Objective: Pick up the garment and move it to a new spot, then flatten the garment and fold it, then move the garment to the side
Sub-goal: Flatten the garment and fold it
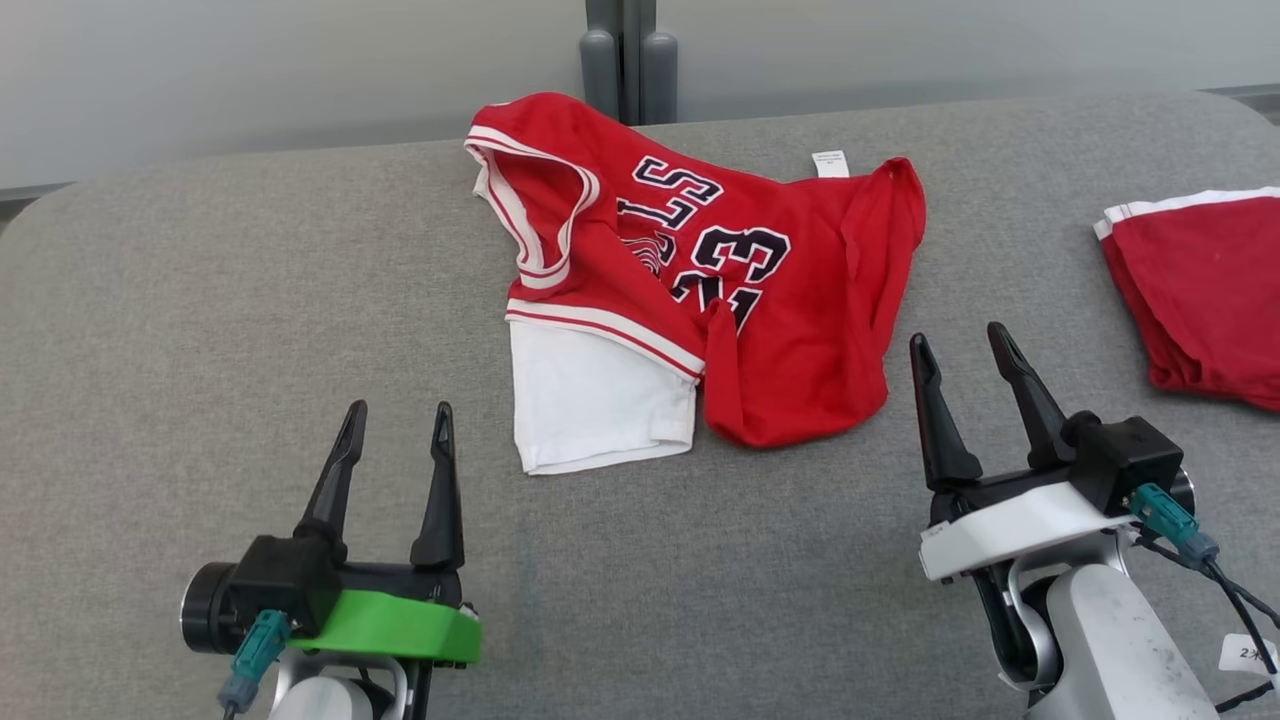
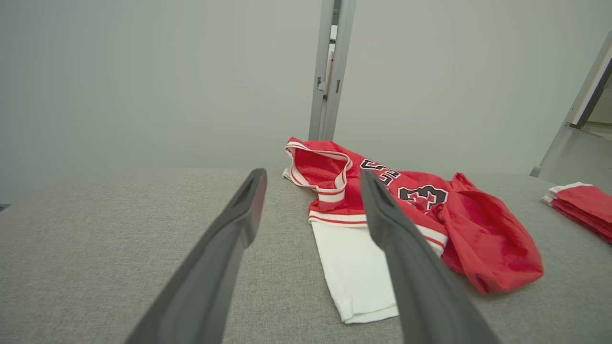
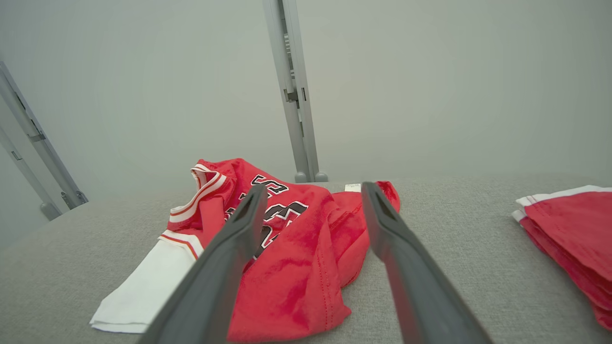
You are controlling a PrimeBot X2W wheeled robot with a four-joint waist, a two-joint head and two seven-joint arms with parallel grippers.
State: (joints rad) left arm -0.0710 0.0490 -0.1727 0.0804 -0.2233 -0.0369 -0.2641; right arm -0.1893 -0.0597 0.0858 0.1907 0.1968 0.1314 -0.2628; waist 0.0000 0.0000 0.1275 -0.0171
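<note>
Head view: left tool and right tool wide, empty, near garment; red stack far right.

A table covered in grey woven fabric, its far corners rounded, fills the foreground. Behind it stands a plain pale grey wall, split by a vertical grey metal post. The light is soft and even.

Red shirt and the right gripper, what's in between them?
Just bare grey tabletop between the right gripper and the red shirt, as the head view shows.
</note>
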